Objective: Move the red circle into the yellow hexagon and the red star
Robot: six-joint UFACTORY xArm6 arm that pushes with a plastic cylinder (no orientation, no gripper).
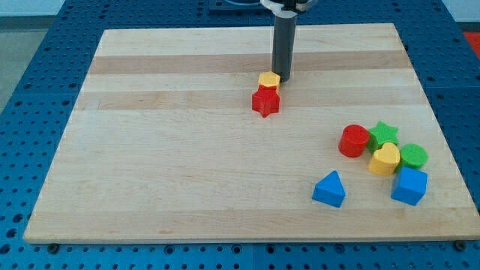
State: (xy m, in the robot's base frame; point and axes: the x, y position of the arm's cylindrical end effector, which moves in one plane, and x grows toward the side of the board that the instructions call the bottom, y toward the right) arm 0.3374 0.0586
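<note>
The red circle (353, 140) sits at the view's right, touching a green star (384, 134). The yellow hexagon (268, 80) sits near the top middle of the board, with the red star (265, 101) touching it just below. My tip (283, 78) rests on the board right beside the yellow hexagon, on its right side, far up and left of the red circle.
A yellow heart (384, 160), a green circle (413, 156) and a blue cube (409, 185) cluster by the red circle. A blue triangle (330, 189) lies lower left of them. The wooden board (187, 165) lies on a blue perforated table.
</note>
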